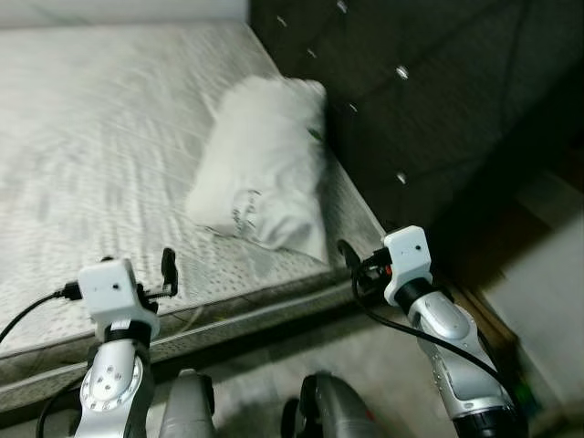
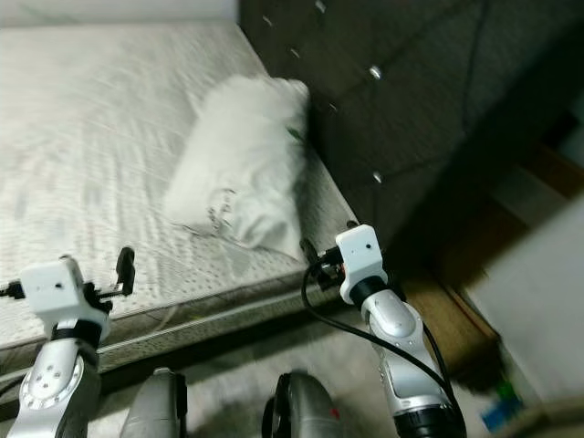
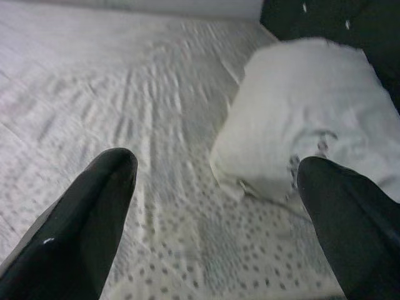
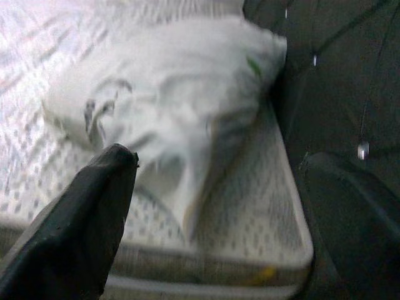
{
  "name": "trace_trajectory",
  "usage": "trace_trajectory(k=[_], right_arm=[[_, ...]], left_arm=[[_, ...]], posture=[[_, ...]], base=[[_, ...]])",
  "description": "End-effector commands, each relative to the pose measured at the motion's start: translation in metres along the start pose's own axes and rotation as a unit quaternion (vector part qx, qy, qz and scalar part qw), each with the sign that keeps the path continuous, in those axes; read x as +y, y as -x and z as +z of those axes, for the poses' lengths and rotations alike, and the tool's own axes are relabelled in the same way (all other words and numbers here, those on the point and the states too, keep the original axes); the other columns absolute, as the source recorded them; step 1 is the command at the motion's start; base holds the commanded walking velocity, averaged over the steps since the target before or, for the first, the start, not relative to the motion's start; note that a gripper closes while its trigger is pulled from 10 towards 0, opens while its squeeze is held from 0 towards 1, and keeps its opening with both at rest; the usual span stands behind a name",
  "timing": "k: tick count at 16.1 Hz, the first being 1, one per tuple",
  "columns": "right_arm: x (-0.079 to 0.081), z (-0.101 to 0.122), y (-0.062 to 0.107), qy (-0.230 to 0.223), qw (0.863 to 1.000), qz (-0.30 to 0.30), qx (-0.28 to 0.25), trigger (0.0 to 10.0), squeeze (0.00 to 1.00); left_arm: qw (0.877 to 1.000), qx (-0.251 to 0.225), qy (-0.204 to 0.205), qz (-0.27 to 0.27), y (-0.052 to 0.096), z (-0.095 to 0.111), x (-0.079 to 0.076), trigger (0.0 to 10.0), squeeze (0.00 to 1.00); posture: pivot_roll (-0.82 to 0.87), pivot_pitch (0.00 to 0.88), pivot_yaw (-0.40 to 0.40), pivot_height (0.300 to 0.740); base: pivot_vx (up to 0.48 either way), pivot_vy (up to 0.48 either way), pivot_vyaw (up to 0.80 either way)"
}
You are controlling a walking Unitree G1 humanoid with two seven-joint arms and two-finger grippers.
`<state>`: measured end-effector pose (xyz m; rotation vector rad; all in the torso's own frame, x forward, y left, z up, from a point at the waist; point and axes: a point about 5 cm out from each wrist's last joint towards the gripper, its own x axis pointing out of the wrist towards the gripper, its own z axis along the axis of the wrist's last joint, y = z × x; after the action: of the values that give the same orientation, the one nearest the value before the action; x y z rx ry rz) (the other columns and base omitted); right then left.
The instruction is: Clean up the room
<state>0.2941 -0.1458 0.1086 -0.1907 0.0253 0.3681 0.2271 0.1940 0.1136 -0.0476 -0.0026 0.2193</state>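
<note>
Approach to white pillow (image 1: 265, 169) at mattress (image 1: 100, 137) corner by headboard (image 1: 429, 100); left claw (image 3: 215, 212) and right claw (image 4: 219, 206) spread, empty (grasp presumably next).

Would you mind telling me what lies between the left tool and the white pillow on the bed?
Only bare patterned grey mattress lies between the open left tool and the white fabric pillow, seen most plainly in the left wrist view.

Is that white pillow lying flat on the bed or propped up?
Lying flat. The white pillow rests lengthwise on the mattress, its far end beside the dark tufted headboard, not leaning upright against it.
</note>
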Motion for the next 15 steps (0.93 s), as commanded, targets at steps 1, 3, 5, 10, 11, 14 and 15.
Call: trace_trajectory(k=[1, 3, 5, 10, 11, 14, 15], right_arm=[[0.001, 0.001, 0.003, -0.001, 1.0, 0.011, 0.006, 10.0, 0.0], [0.006, 0.001, 0.006, -0.004, 0.999, 0.03, 0.019, 10.0, 0.0], [0.011, -0.001, 0.01, -0.008, 0.999, 0.042, 0.031, 10.0, 0.0], [0.014, -0.001, 0.014, -0.016, 0.998, 0.045, 0.04, 10.0, 0.0], [0.014, -0.001, 0.015, -0.016, 0.998, 0.044, 0.042, 10.0, 0.0], [0.013, -0.001, 0.016, -0.018, 0.998, 0.043, 0.044, 10.0, 0.0], [0.013, -0.001, 0.016, -0.018, 0.998, 0.043, 0.045, 10.0, 0.0]], left_arm=[[1.0, 0.003, 0.004, -0.001, 0.004, 0.003, -0.003, 10.0, 0.0], [1.0, 0.01, 0.004, -0.002, 0.01, 0.004, -0.004, 10.0, 0.0], [1.0, 0.019, 0.003, -0.004, 0.014, 0.003, -0.004, 10.0, 0.0], [1.0, 0.028, 0.007, -0.007, 0.015, 0.005, -0.006, 10.0, 0.0], [1.0, 0.029, 0.007, -0.008, 0.015, 0.005, -0.007, 10.0, 0.0], [0.999, 0.032, 0.009, -0.01, 0.015, 0.005, -0.007, 10.0, 0.0], [0.999, 0.033, 0.009, -0.009, 0.015, 0.005, -0.007, 10.0, 0.0]], posture=[[-0.01, 0.293, -0.129, 0.66], [-0.01, 0.324, -0.133, 0.66], [0.0, 0.337, -0.133, 0.66], [0.0, 0.34, -0.12, 0.635], [0.0, 0.339, -0.119, 0.625], [-0.01, 0.335, -0.118, 0.585], [-0.01, 0.335, -0.118, 0.575]], base=[[0.0, 0.0, 0.0], [0.0, 0.0, 0.0], [0.0, 0.0, 0.0], [0.0, 0.0, 0.0], [0.0, 0.0, 0.0], [0.0, 0.0, 0.0], [0.0, 0.0, 0.0]])
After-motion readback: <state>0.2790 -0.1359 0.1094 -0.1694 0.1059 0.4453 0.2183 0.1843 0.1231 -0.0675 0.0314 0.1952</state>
